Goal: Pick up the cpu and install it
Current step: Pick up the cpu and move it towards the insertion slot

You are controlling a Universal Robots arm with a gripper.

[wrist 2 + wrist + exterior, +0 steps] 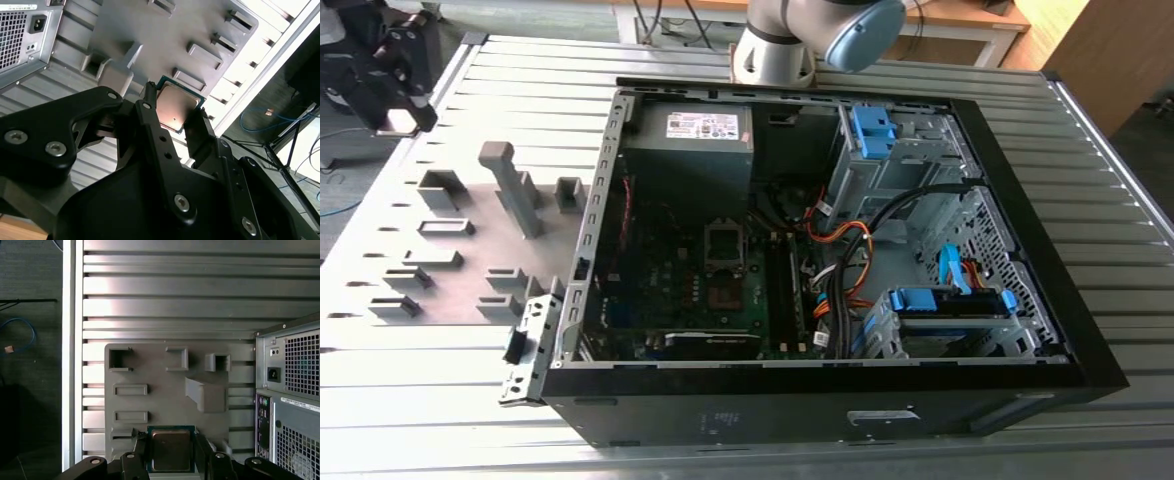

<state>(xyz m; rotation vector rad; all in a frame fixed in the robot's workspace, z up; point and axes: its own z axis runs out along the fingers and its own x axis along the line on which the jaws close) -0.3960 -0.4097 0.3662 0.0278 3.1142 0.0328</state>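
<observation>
Silver-grey cpu (171,450): pinched betw. two black fingers (141,449), metal top facing the cams in both wrist views, green rim showing. Looks lifted clear of the plate below.
gripper (171,456): clenched on the cpu, one finger per side. In the exterior view it hangs (394,90) over the table's corner, at that view's upper left.
progress: pick-up part looks done, judging by the hold. Install part not done, cpu well apart from the board.
grey plate (155,405): directly under the cpu. Low holder frames (130,389) and a taller block (205,395) stand up from it, so there are edges close beneath.
table (1107,340): slatted metal. Its edge runs near the gripper, w/ floor and a blue cable (22,332) beyond. Air above looks open on that side.
case wall (594,230): upright rim betw. plate and motherboard. Any route to the board crosses over it, as I judge.
pc case (1067,345): lying open, side panel off.
socket area (720,292): mid-board, too small to tell detail. Looks reachable from above.
crowding: psu (700,130) on the far side, orange cables (847,250) and blue-clipped drive bays (874,125) toward the exterior view's right. Side room looks tight.
arm base (781,45): beyond the case, at the far table edge.
</observation>
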